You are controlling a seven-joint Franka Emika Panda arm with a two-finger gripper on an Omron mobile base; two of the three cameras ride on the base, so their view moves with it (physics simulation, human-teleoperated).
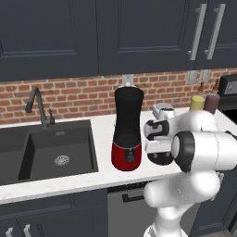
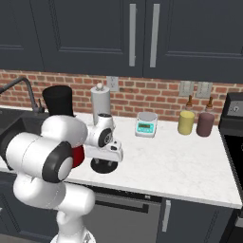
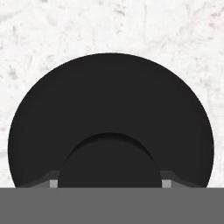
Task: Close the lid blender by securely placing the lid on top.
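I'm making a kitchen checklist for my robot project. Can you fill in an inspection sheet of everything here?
Surface: white speckled counter, with a dark sink at its left.
Job's things: blender stands upright with its top open; the black lid lies flat on the counter beside it.
Clutter: small scale, paper towel roll, yellow canister and maroon canister along the brick wall.
Grippers: gripper is down over the lid, jaws shut on its middle knob.
Cables: nothing seen.
Surroundings: dark cupboards above, faucet, wall sockets.
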